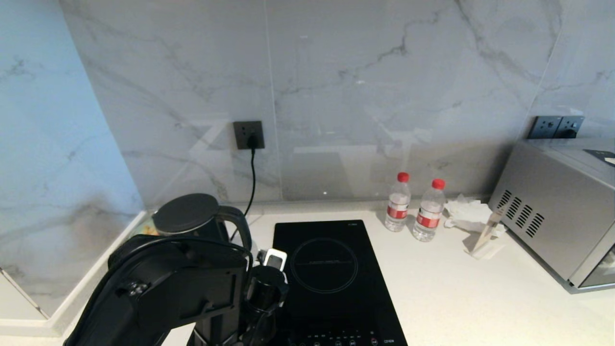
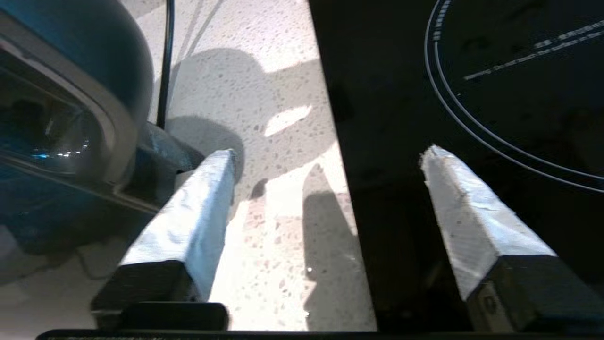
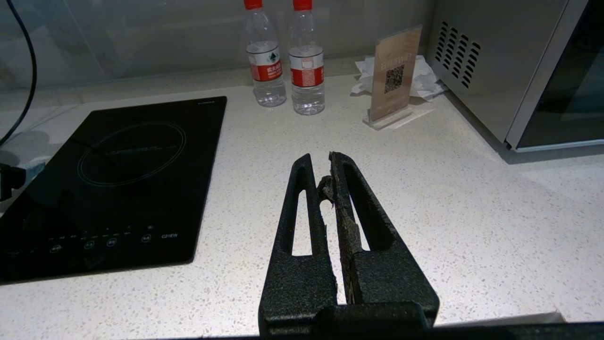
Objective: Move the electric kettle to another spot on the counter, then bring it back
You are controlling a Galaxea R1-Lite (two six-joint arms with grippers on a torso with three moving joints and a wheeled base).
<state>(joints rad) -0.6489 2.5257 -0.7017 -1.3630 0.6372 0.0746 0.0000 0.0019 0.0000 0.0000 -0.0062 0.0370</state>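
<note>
The black electric kettle (image 1: 185, 214) stands upright in the back left corner of the white speckled counter (image 1: 456, 288), its handle turned toward the hob. In the left wrist view the kettle (image 2: 71, 94) sits just beside one finger, outside the jaws. My left gripper (image 2: 328, 153) is open, with only counter and hob edge showing between its white-padded fingers (image 2: 188, 222). In the head view the left arm (image 1: 182, 288) covers the kettle's lower body. My right gripper (image 3: 318, 158) is shut and empty, hovering over bare counter to the right of the hob.
A black glass hob (image 1: 331, 288) lies right of the kettle. A cord (image 1: 252, 178) runs from the wall socket down behind the kettle. Two water bottles (image 1: 413, 209), crumpled tissue, a small sign stand (image 1: 485, 235) and a steel microwave (image 1: 557, 211) fill the back right.
</note>
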